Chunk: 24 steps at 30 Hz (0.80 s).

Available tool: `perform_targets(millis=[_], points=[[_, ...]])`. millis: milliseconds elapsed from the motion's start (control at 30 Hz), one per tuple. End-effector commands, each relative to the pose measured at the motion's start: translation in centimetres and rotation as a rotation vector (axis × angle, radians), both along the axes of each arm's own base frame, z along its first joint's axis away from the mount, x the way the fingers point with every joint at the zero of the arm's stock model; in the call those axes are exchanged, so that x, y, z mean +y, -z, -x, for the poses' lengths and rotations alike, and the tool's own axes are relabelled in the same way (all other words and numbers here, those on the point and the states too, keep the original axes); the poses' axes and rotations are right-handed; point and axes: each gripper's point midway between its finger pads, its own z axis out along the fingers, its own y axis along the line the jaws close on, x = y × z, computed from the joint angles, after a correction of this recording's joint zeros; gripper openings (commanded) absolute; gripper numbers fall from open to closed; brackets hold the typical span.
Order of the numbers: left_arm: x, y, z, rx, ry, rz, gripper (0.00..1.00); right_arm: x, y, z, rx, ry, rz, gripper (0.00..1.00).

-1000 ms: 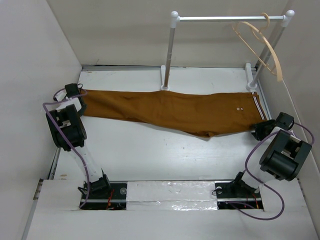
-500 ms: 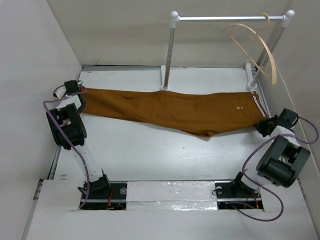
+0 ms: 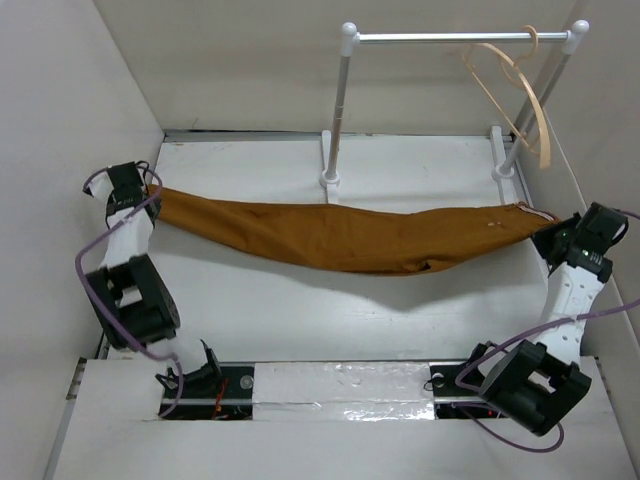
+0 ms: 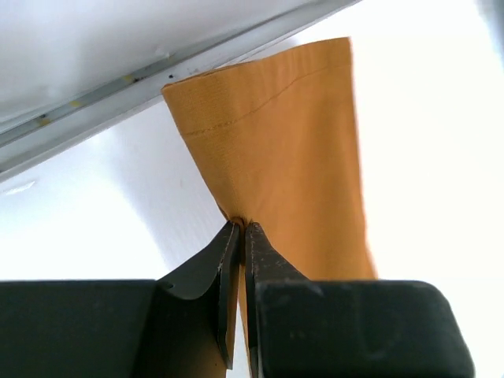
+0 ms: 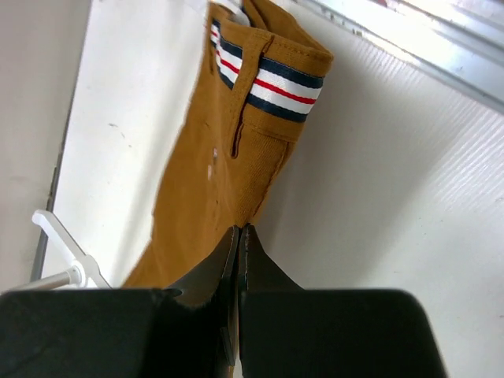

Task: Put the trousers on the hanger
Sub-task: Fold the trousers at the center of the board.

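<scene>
Over the table (image 3: 300,310), I held the trousers (image 3: 340,235) slung between arms: left gripper (image 4: 242,228) clenched on the hem, right gripper (image 5: 239,230) clenched near the waistband. Hanger (image 3: 538,110) hung on the rail (image 3: 450,37), far right.

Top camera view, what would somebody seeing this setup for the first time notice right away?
The rust-brown trousers catch the eye first. They sag like a hammock across the table, with the left gripper pinching the leg end and the right gripper pinching the waist end. Next is the pale hanger, dangling bare from the right end of the rail stand at the back.
</scene>
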Motion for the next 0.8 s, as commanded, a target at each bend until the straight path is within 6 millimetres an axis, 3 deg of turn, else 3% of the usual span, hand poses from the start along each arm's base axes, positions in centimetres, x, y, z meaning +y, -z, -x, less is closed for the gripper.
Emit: perform_targets(millis=[0, 33, 100, 133, 200, 233, 300, 367, 467, 500, 567, 600, 700, 767], points=[[0.2, -6.1, 2.6, -0.173, -0.067, -0.054, 0.0, -1.2, -6.7, -0.1, -0.076, 0.032, 0.156, 0.0], [-0.2, -4.1, 4.4, -0.133, -0.082, -0.047, 0.0, -1.2, -6.4, 0.0, -0.067, 0.033, 0.153, 0.0], [-0.5, -3.6, 6.5, -0.141, -0.112, -0.069, 0.0, -1.2, -5.0, 0.0, -0.032, 0.042, 0.141, 0.0], [-0.6, -0.8, 8.7, -0.075, -0.145, -0.072, 0.0, -0.9, -2.4, 0.5, 0.017, 0.045, 0.109, 0.0], [-0.3, 0.4, 10.7, -0.05, -0.203, -0.101, 0.0, -1.2, 0.3, 1.4, 0.059, 0.084, 0.103, 0.0], [-0.4, 1.7, 11.8, -0.015, -0.218, -0.105, 0.0, -0.6, 3.9, 2.6, 0.12, 0.096, 0.061, 0.0], [0.2, 2.3, 12.7, 0.024, -0.256, -0.128, 0.0, -0.5, 6.4, 3.6, 0.162, 0.135, 0.037, 0.0], [0.6, 1.9, 12.3, 0.034, -0.268, -0.133, 0.0, -0.6, 8.9, 4.9, 0.206, 0.164, -0.006, 0.0], [1.1, 2.1, 12.5, 0.074, -0.296, -0.146, 0.0, -0.7, 10.1, 5.9, 0.266, 0.174, -0.015, 0.0], [1.4, 2.0, 12.8, 0.086, -0.313, -0.158, 0.24, -0.9, 10.0, 6.0, 0.275, 0.166, -0.001, 0.0], [1.4, 1.6, 12.7, 0.074, -0.307, -0.161, 0.52, -1.0, 9.7, 6.0, 0.284, 0.158, 0.01, 0.0], [0.7, 1.4, 11.9, 0.043, -0.276, -0.124, 0.64, -1.2, 9.6, 5.8, 0.28, 0.151, 0.02, 0.3], [-2.2, -2.0, 8.0, -0.095, -0.137, -0.072, 0.68, -1.6, 10.9, 6.1, 0.311, 0.16, 0.007, 0.86], [-5.2, -5.8, 4.8, -0.194, 0.008, -0.064, 0.65, -2.0, 11.8, 6.6, 0.332, 0.169, -0.005, 0.93]])
